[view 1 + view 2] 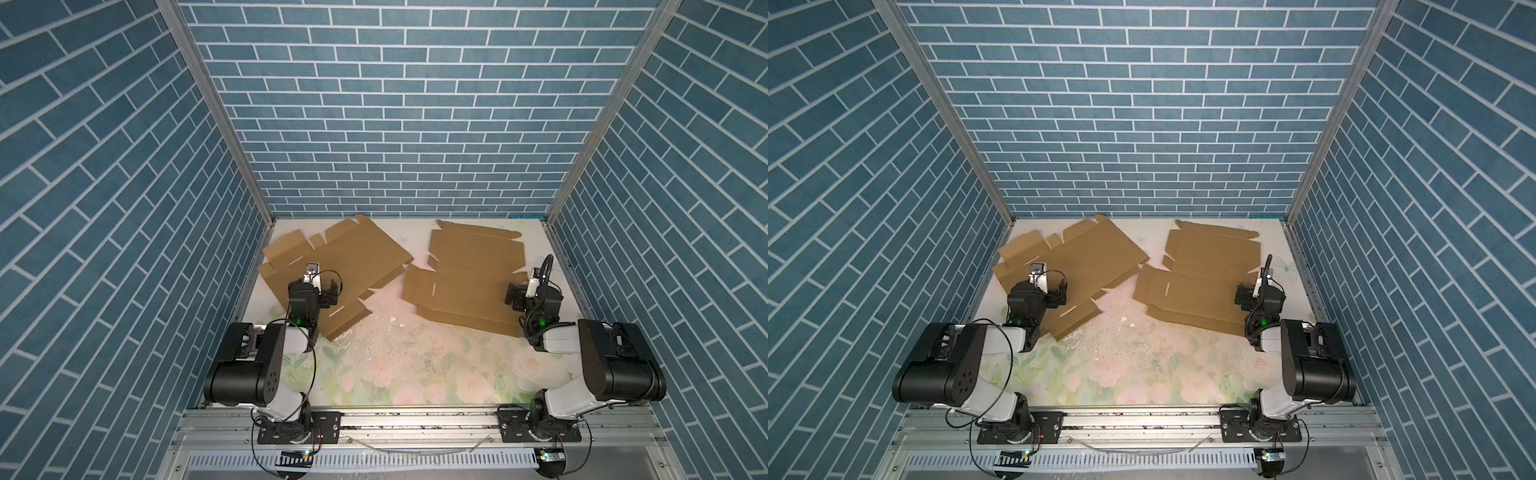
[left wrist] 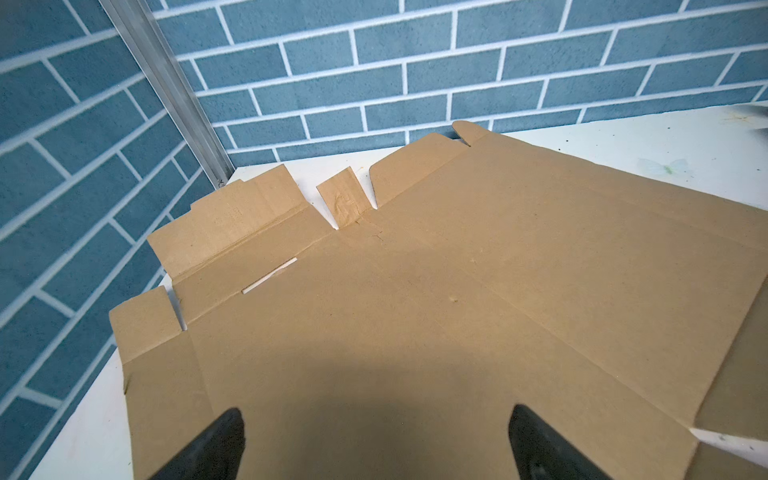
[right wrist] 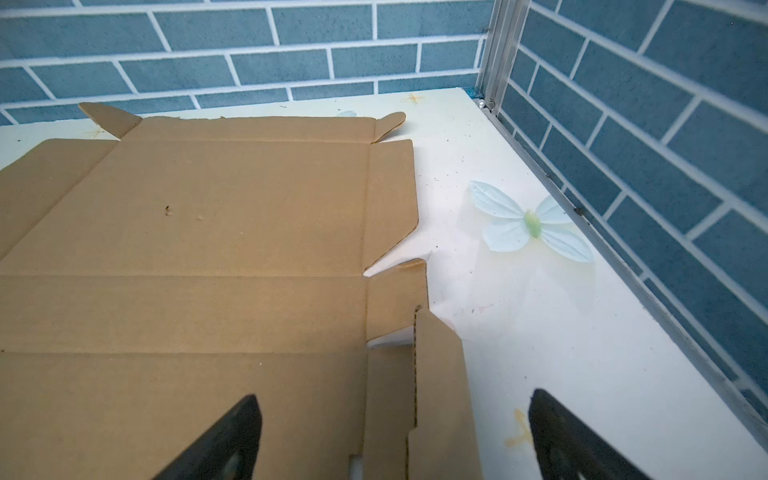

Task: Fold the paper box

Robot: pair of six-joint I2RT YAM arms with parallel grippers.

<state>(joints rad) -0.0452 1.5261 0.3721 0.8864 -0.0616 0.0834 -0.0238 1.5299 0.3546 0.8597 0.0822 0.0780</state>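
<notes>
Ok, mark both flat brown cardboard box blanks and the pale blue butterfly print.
Left flat brown cardboard box blank (image 1: 353, 257): in a top view, large panel.
Right flat brown cardboard box blank (image 1: 469, 286): in a top view, central panel.
Pale blue butterfly print (image 3: 532, 223): right wrist view, green body.

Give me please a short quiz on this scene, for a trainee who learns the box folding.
1. How many cardboard sheets lie on the table?
2. True or false: neither the left sheet nor the right sheet is folded into a box yet.
3. The right gripper is: A) open, B) shut on a flap, C) out of every view.

Key: 1) two; 2) true; 3) A.
</notes>
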